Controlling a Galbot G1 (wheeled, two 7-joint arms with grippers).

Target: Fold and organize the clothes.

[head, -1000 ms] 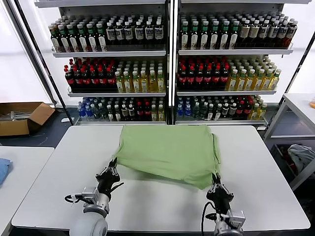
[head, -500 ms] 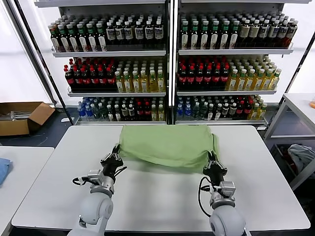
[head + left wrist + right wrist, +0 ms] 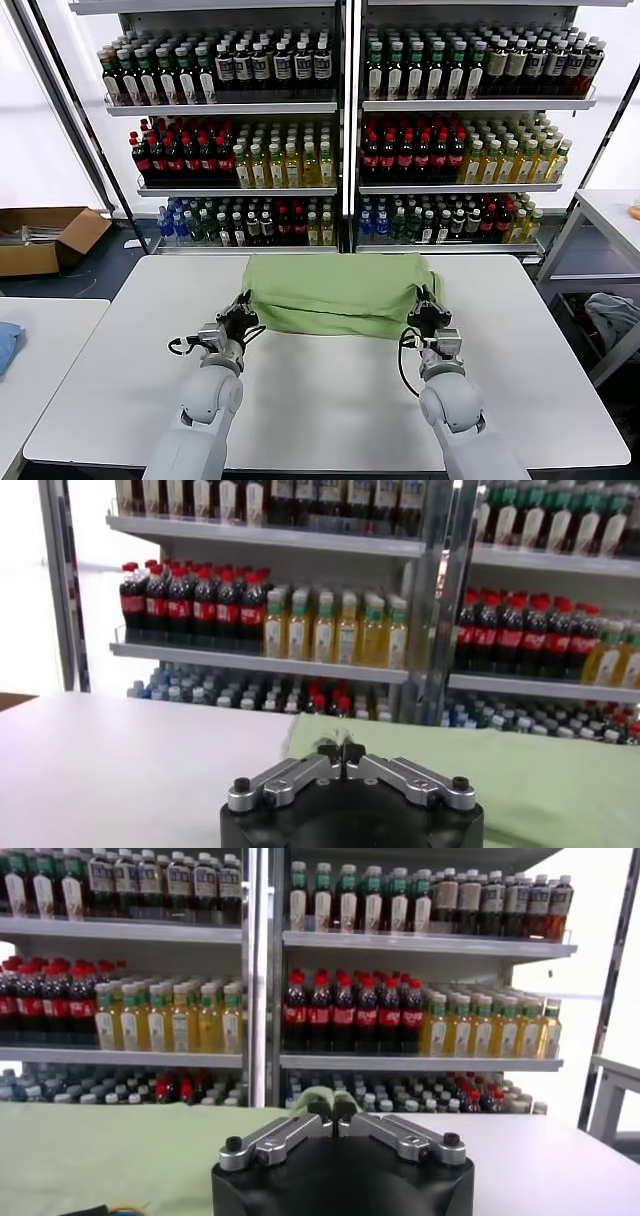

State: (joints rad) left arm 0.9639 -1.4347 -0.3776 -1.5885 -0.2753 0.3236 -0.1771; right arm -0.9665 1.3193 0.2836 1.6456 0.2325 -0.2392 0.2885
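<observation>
Head view: the light green soft-fabric polo shirt [image 3: 338, 293] lies folded over along the far edge of the white counter [image 3: 320, 400]. The left gripper [image 3: 241, 312] and right gripper [image 3: 425, 314] each pinch a near corner of the fold.

Left wrist view: fingers [image 3: 329, 750] clenched on green fabric.

Right wrist view: fingers [image 3: 322, 1108] likewise clenched on shirt cloth.

Both arms are light grey with rounded joint shells and thin black cables looping near the wrists. The left gripper [image 3: 240, 312] and right gripper [image 3: 424, 313] are black, with silver finger links and dark screws.
</observation>
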